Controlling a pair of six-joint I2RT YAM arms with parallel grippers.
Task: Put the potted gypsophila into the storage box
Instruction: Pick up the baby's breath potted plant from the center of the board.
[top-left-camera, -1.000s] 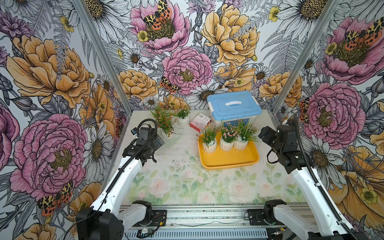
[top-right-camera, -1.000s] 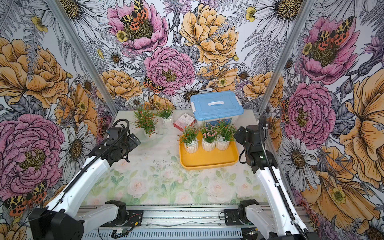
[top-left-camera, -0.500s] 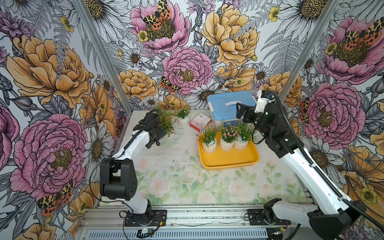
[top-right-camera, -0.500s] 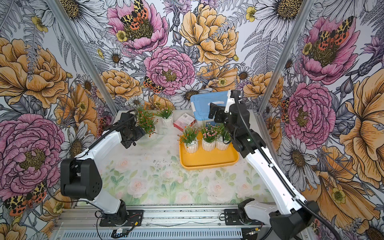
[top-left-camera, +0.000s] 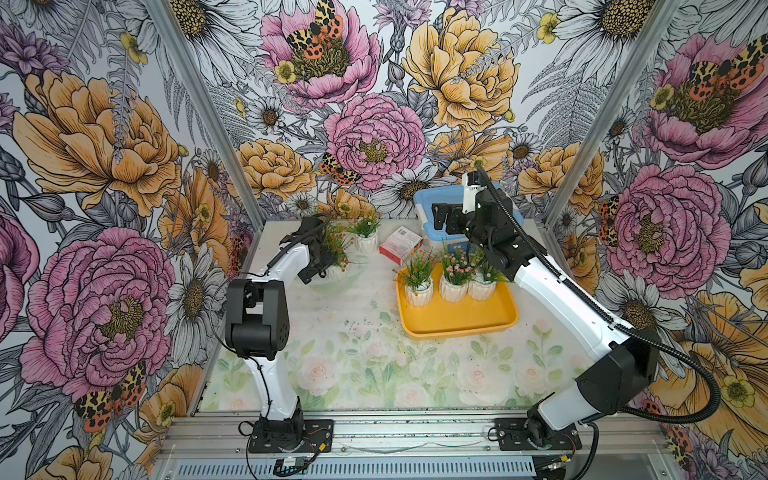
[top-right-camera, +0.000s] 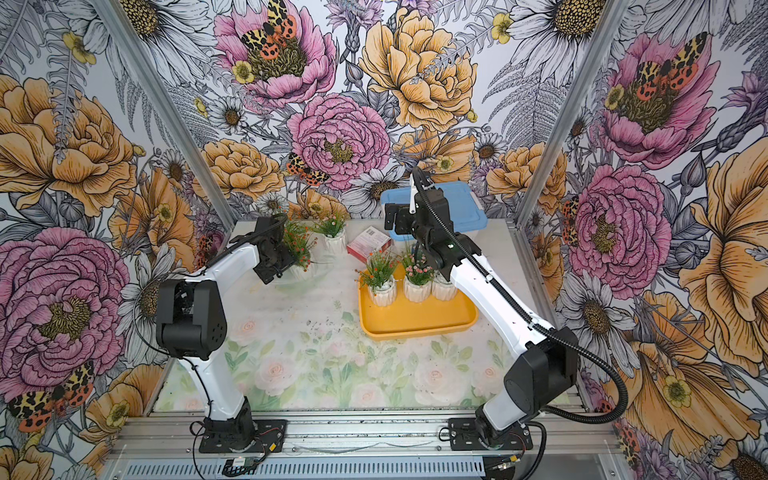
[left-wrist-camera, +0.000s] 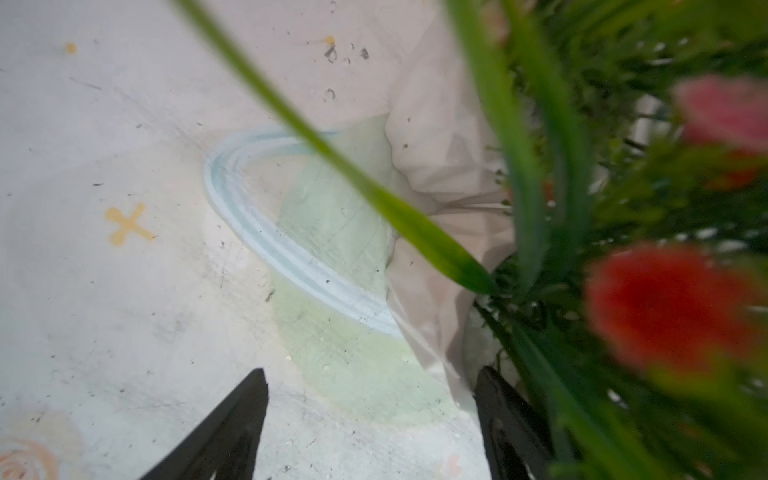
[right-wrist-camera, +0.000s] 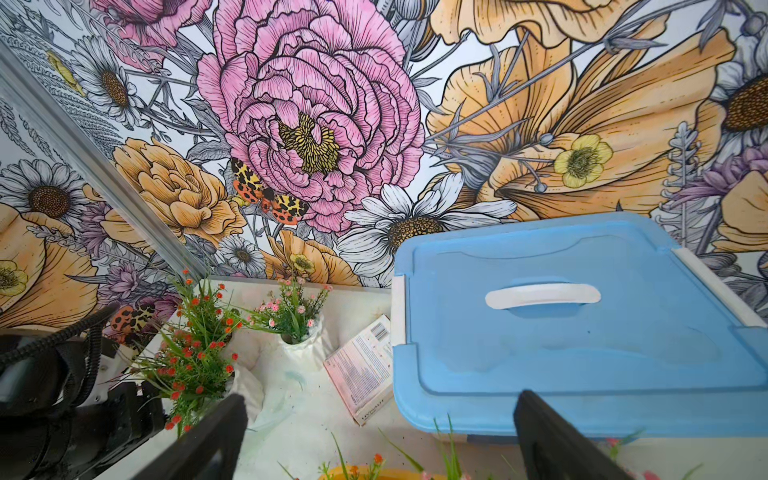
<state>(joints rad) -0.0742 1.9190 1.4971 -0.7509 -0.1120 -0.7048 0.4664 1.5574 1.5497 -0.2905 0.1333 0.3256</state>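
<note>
Two pincers were in view, and both stood spread. My left pincer (left-wrist-camera: 372, 370) had its black fingers (left-wrist-camera: 232, 436) apart, with bare table (left-wrist-camera: 124, 311) showing between them. One finger lay just beside the white wall of a potted gypsophila (left-wrist-camera: 440, 174), and I could not tell whether it touched. That pot (top-right-camera: 302, 272) stood at the far left of the table, outside the storage box (top-left-camera: 457, 322). My right pincer (right-wrist-camera: 381, 395) was spread wide, pinched nothing, and hung in the air at the front of the blue-lidded container (right-wrist-camera: 582, 332). Three pots (top-left-camera: 419, 291) stood in a row along the far side of the storage box. A fifth pot (top-left-camera: 366, 243) stood on the table near the back wall, beside a pink carton (top-left-camera: 401, 245). In the left wrist view, leaves and blossoms were blurred and covered most of the pot. In both top views my left wrist and the sprigs hid most of that pot, and my right arm covered part of the rightmost pot in the box and part of the container. The pots were white and ribbed, with thin green sprigs bearing tiny orange-red or pink blossoms. The storage box was smooth yellow-orange plastic, rectangular, with rounded corners and a low rim. The container lid carried a white handle. The table surface was pale, printed with roses, scuffed and speckled.
</note>
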